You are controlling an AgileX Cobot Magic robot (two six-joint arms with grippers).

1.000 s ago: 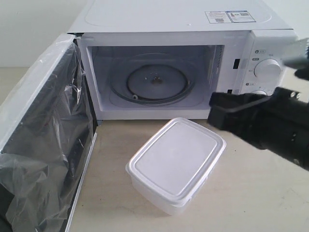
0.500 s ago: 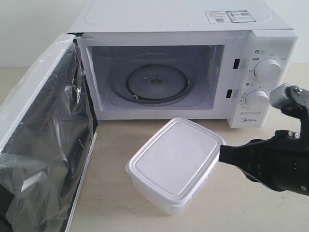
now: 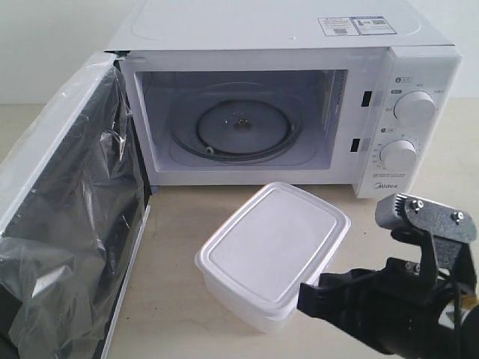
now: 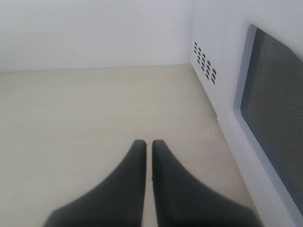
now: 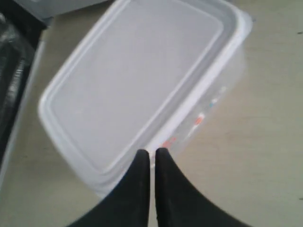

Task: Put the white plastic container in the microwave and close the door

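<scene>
A pale beige table (image 3: 179,224) with a faint wood grain carries everything, and a plain white wall (image 3: 45,45) closes the far side. The microwave (image 3: 262,30) stands at the far edge with its door (image 3: 67,224) swung wide to the left, loose clear film hanging over the dark window. The container (image 3: 273,250), lid on, sits on the table just in front of the open cavity. The right gripper (image 5: 151,153) is clenched and empty, its tips at the container's near right rim; contact is unclear. The left gripper (image 4: 149,144), also clenched on nothing, hovers over bare table beside the microwave's vented side.
</scene>
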